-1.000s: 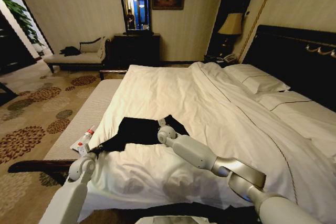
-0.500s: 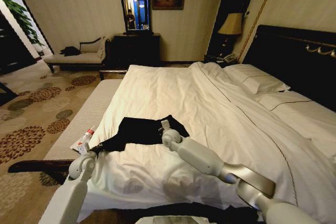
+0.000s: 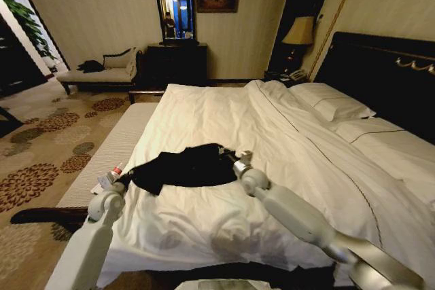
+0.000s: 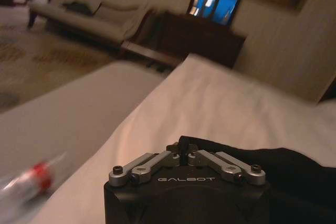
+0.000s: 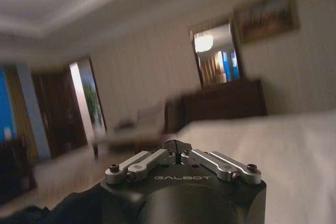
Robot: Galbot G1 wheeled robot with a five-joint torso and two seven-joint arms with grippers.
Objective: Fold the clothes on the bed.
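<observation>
Gripping opposite ends of the black T-shirt (image 3: pixel 185 166), both tools, left (image 3: pixel 117 183) and right (image 3: pixel 239 162), are clenched on it.

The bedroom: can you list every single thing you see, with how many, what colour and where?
T-shirt: 1, black, near corner of bed.
Bed: 1, white sheets, dark headboard, centre.
Pillows: 2, white, by headboard.
Bench: 1, pale, along the bed's left.
Bottle: 1, clear with red cap, on bench.
Chaise: 1, pale, far left.
Mirror: 1, dark frame, back wall.
Lamp: 1, yellowish, bedside.
Left end effector: shut on T-shirt's left edge.
Right end effector: shut, T-shirt's right edge.
</observation>
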